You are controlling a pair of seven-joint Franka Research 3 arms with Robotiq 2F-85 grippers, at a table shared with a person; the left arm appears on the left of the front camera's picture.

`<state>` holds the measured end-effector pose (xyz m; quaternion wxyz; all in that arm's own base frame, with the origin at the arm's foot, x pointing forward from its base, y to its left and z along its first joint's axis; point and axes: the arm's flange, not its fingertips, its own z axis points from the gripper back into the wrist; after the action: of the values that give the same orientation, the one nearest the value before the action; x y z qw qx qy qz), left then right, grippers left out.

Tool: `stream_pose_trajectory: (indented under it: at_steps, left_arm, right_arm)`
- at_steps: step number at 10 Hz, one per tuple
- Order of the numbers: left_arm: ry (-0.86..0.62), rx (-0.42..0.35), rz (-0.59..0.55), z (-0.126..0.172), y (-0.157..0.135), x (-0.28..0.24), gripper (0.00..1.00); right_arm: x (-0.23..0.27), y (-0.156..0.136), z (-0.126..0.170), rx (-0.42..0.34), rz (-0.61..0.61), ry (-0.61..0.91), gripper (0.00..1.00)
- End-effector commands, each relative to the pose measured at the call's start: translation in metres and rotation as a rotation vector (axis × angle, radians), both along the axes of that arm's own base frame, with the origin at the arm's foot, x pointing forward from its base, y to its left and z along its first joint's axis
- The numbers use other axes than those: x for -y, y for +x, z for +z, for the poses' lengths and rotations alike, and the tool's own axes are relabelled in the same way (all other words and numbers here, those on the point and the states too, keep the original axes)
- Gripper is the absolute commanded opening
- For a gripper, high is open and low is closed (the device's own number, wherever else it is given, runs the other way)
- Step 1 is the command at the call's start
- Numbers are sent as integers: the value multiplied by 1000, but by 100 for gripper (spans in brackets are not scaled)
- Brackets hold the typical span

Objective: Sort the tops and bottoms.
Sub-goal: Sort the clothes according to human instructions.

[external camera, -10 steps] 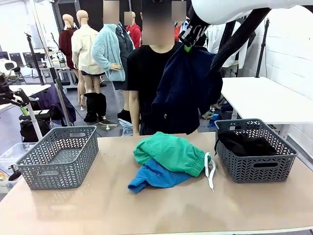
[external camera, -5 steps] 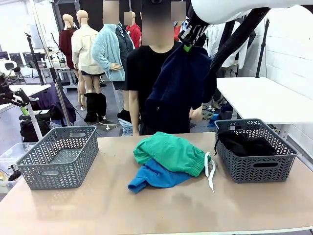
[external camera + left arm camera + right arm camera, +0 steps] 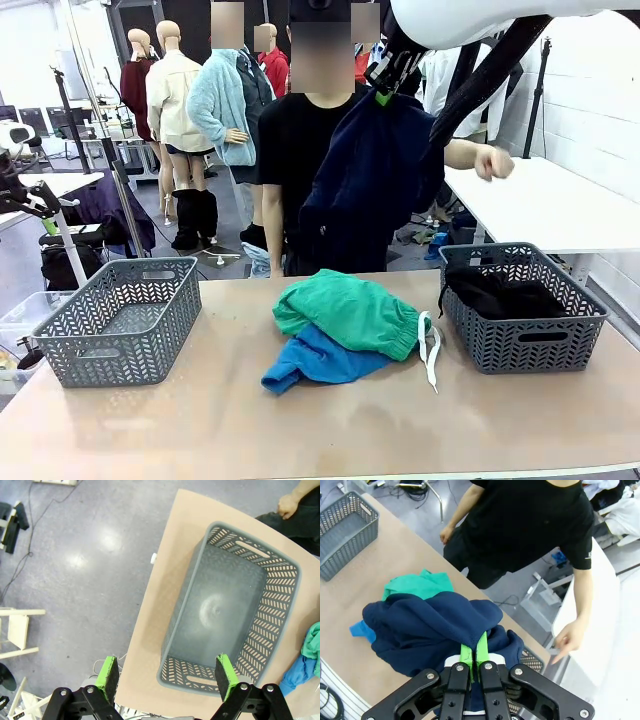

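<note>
My right gripper is shut on a dark navy garment, which hangs high over the table's far edge in front of the person. In the right wrist view the green pads pinch the navy cloth. Green shorts with a white drawstring lie mid-table on top of a blue garment. A black garment lies in the right basket. My left gripper is open and holds nothing, high above the left basket.
The left grey basket has nothing in it. The person stands at the far side with one hand raised over the white side table. Bare tabletop runs along the near edge.
The person's hand rose and swung out to the right of the hanging navy garment. The garment swayed slightly. Neither gripper changed its state.
</note>
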<state>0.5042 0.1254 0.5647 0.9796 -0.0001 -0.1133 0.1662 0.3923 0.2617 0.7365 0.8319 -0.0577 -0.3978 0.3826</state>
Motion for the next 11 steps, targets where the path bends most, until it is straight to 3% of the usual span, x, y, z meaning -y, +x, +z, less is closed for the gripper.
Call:
stream_pose_trajectory:
  at_steps: [1,11]
  left_arm:
    - [19,-7,21,0,-2,1,100]
    - [19,-7,21,0,-2,1,100]
  right_arm:
    - [0,1,4,3,-1,2,0]
    - [0,1,4,3,-1,2,0]
